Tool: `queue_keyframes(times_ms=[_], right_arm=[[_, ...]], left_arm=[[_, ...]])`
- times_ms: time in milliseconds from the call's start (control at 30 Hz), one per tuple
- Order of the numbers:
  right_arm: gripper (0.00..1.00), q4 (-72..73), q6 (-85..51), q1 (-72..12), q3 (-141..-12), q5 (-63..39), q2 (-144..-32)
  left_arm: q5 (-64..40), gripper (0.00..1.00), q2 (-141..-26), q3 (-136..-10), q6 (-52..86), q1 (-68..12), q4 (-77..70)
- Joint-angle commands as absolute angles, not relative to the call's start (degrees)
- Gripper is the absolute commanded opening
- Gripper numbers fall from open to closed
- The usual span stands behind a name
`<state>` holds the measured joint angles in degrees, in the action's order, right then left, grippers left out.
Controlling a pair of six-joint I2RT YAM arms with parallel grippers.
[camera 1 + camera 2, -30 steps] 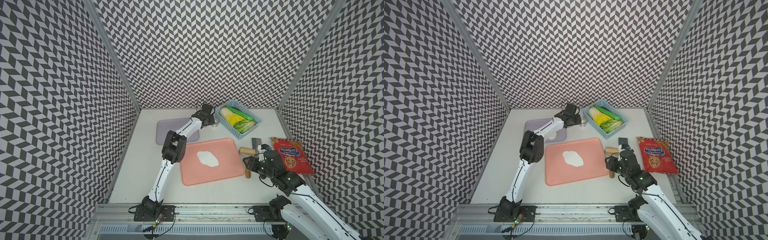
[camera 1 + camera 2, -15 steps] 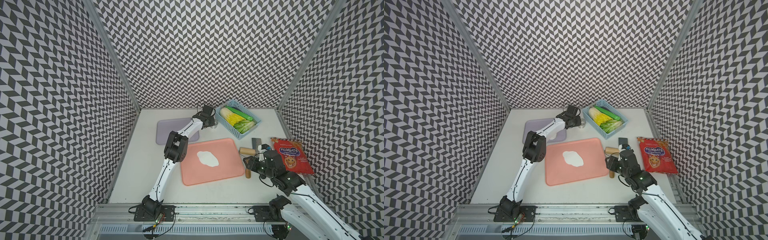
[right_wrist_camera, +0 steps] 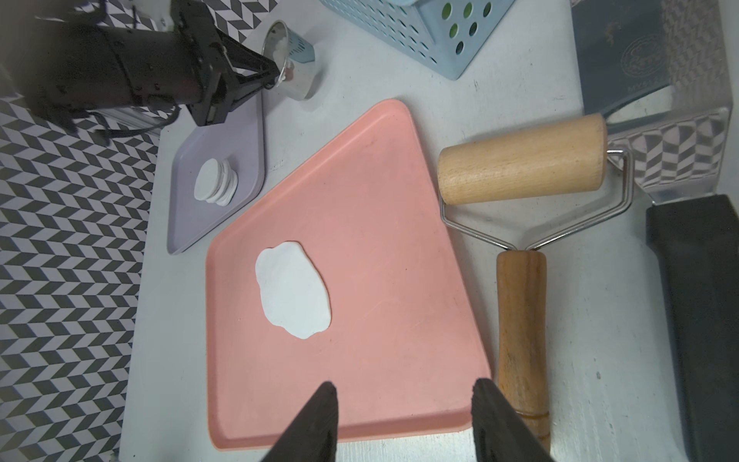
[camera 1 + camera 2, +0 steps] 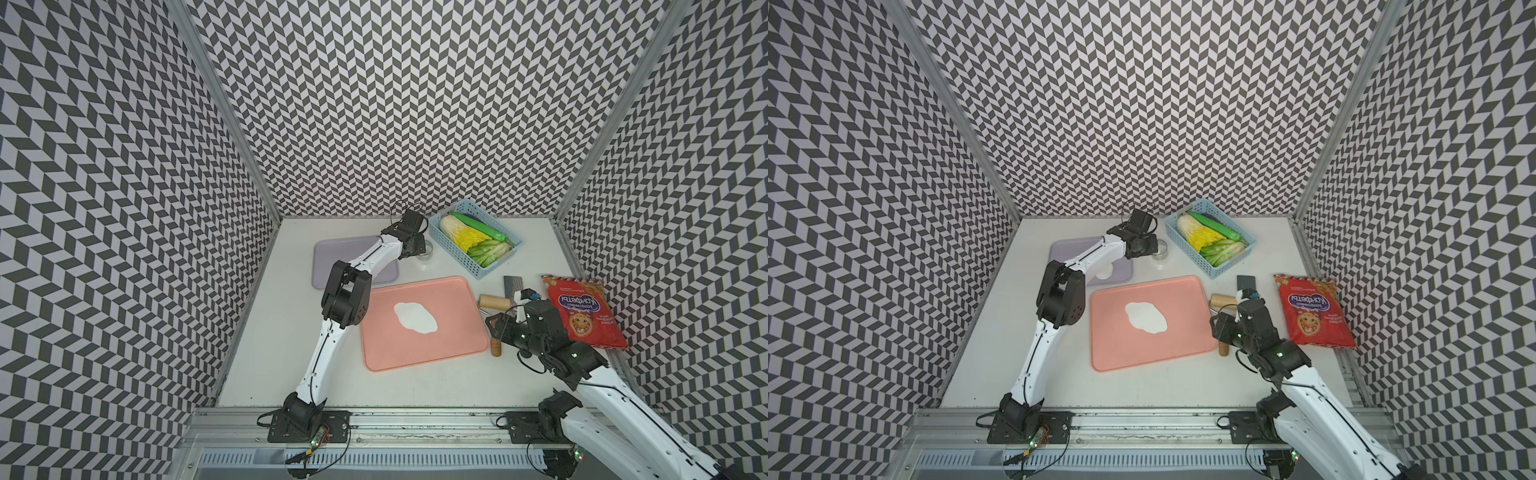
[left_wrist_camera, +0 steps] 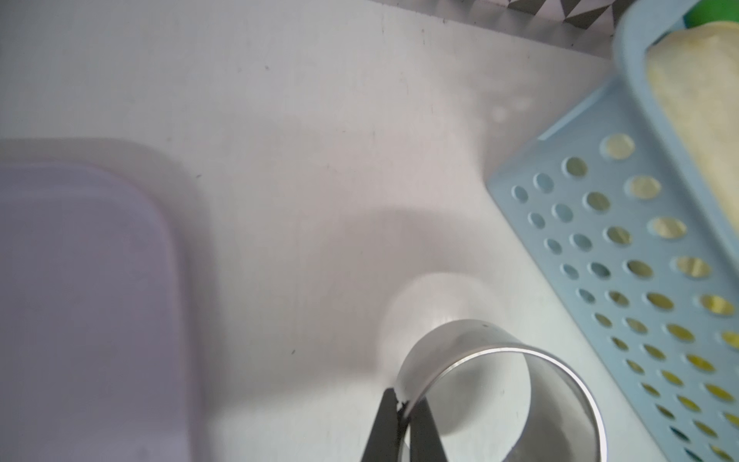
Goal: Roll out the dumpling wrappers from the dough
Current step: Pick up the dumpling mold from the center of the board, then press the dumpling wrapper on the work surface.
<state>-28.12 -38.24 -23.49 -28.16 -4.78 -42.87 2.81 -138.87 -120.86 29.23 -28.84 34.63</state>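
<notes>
- Where the left gripper stood with its jaws apart a second ago, it now pinches the thin wall of the metal ring cup, one finger inside the rim and one outside.
- The cup has moved a little toward the front left, between the purple tray and the blue basket.
- The right gripper has not changed: its jaws are apart and hold nothing, over the right edge of the pink tray, just beside the rolling pin.
- The dough, a flat blobby sheet, lies on the pink tray as before.
- The dumpling wrappers sit stacked on the purple tray.
</notes>
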Motion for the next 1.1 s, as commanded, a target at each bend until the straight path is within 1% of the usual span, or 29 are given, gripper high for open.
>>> queue_keyframes(times_ms=[0,33,100,167,300,433,567,633,767,833,1067], right_arm=[[0.55,-24.3,-35.8,-23.8,-30.3,-6.1,-44.1],[0.55,-23.8,-35.2,-23.8,-30.9,-6.6,-44.7],[0.50,-22.6,-34.1,-23.8,-32.4,-8.0,-46.5],[0.50,-22.5,-33.2,-23.8,-34.7,-8.9,-49.2],[0.49,-20.9,-31.6,-24.8,-39.3,-12.7,-55.9],[0.41,-19.2,-31.3,-28.1,-43.6,-12.7,-61.9],[0.39,-17.7,-31.3,-32.0,-47.1,-13.5,-67.0],[0.37,-17.6,-31.4,-34.5,-49.2,-13.6,-70.2],[0.35,-16.3,-32.3,-37.7,-51.8,-14.5,-74.8],[0.33,-15.0,-32.7,-39.0,-52.8,-14.7,-76.7],[0.31,-16.4,-33.4,-41.1,-57.9,-13.7,-83.0]], left_arm=[[4.3,0.00,-128.8,-115.5,27.4,-29.4,35.5],[4.6,0.00,-126.3,-112.5,27.3,-29.9,35.3],[5.2,0.00,-121.8,-106.8,26.4,-31.0,34.5],[6.4,0.00,-117.6,-101.7,26.0,-32.2,34.4],[5.4,0.00,-109.4,-90.8,26.1,-33.9,33.3],[5.3,0.00,-101.6,-80.8,27.0,-35.9,31.5],[5.3,0.00,-95.5,-72.9,28.3,-37.3,30.1],[5.5,0.00,-93.1,-69.7,29.1,-38.1,29.6],[5.6,0.00,-89.7,-65.3,30.1,-39.6,28.4],[5.9,0.00,-89.2,-64.7,30.3,-40.3,28.7],[6.3,0.00,-87.9,-63.4,30.6,-41.9,28.8]])
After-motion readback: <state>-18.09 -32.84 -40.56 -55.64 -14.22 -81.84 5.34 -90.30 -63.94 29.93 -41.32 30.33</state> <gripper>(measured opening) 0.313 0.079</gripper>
